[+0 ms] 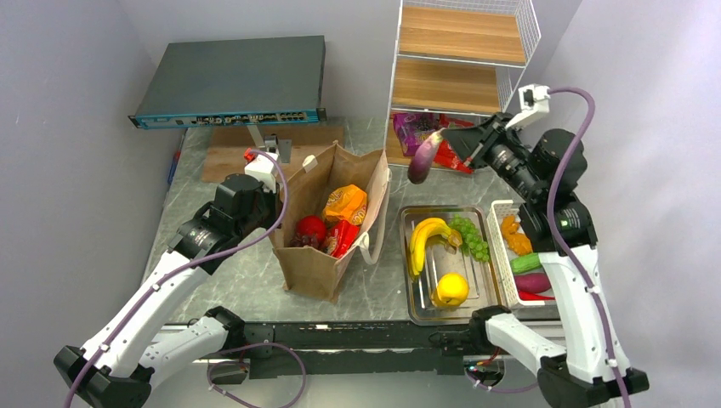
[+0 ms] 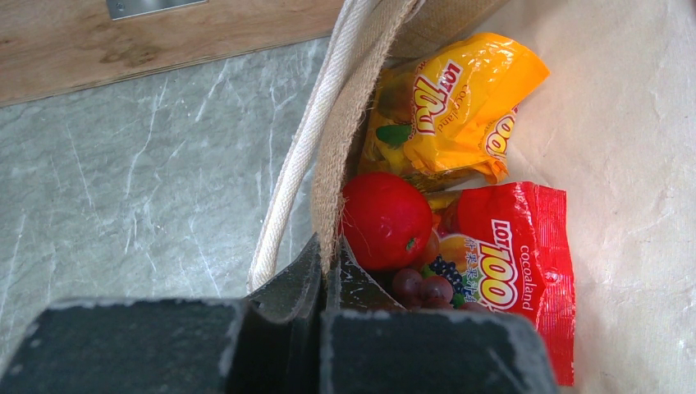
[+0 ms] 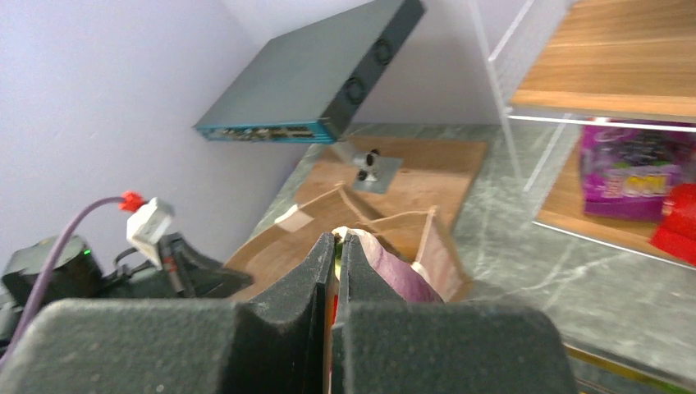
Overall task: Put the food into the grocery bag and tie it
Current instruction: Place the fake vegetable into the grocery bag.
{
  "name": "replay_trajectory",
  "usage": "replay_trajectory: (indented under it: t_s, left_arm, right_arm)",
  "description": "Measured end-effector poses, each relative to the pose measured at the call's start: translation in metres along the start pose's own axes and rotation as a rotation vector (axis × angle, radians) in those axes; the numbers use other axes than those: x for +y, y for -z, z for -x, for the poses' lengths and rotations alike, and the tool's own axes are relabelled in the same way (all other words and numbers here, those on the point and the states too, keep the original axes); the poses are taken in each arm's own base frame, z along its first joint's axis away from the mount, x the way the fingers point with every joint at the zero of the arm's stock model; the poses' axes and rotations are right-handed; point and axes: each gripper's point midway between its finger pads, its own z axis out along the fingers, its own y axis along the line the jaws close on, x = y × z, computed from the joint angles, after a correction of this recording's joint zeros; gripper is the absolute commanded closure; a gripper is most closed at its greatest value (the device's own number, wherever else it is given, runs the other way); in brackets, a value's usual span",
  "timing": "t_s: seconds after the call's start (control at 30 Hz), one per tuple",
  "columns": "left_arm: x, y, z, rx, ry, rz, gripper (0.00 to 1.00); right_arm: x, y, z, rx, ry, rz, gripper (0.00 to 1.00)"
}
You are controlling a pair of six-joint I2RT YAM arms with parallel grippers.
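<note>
Presently: grey marble counter [image 1: 246, 285], lilac walls [image 1: 68, 127], wire rack [image 1: 519, 34] with wooden shelves at back. Bag [image 1: 310, 268] stands open mid-counter, packets [image 1: 343, 204] and apple [image 1: 310, 229] inside. Left fingers [image 2: 312, 275] pinched tight on the bag's left rim, beside its rope handle [image 2: 304, 148]. Right fingers [image 3: 328, 263] clamped on eggplant [image 1: 422, 158] stem, held in air right of the bag's mouth, apart from it.

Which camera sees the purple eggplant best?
The top camera: the whole eggplant hangs from the right tool in plain sight. The right wrist camera shows only a purple sliver behind its own fingers. The left wrist camera looks into the grocery bag and misses it.
</note>
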Motion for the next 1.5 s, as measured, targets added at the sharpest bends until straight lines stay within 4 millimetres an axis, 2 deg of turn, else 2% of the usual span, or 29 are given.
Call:
replay_trajectory:
  t_s: [0.17,0.3,0.73,0.87,1.23,1.5]
  left_arm:
    - [0.000,0.000,0.000,0.000,0.000,0.000,1.00]
    - [0.000,0.000,0.000,0.000,0.000,0.000,1.00]
    - [0.000,0.000,0.000,-0.001,0.000,0.000,1.00]
    - [0.000,0.000,0.000,-0.001,0.000,0.000,1.00]
    - [0.000,0.001,0.000,-0.001,0.000,0.000,1.00]
    - [0.000,0.001,0.000,-0.001,0.000,0.000,1.00]
  right_arm:
    - [0.033,-0.020,-0.016,0.066,-0.036,0.104,1.00]
    - [0.058,-0.041,-0.041,0.139,-0.068,0.164,1.00]
    - [0.141,-0.078,-0.116,0.281,-0.123,0.330,1.00]
    - [0.146,-0.088,-0.136,0.293,-0.158,0.328,1.00]
    - [0.114,-0.108,-0.209,0.327,-0.332,0.210,1.00]
    - [0.108,-0.126,-0.242,0.357,-0.410,0.178,1.00]
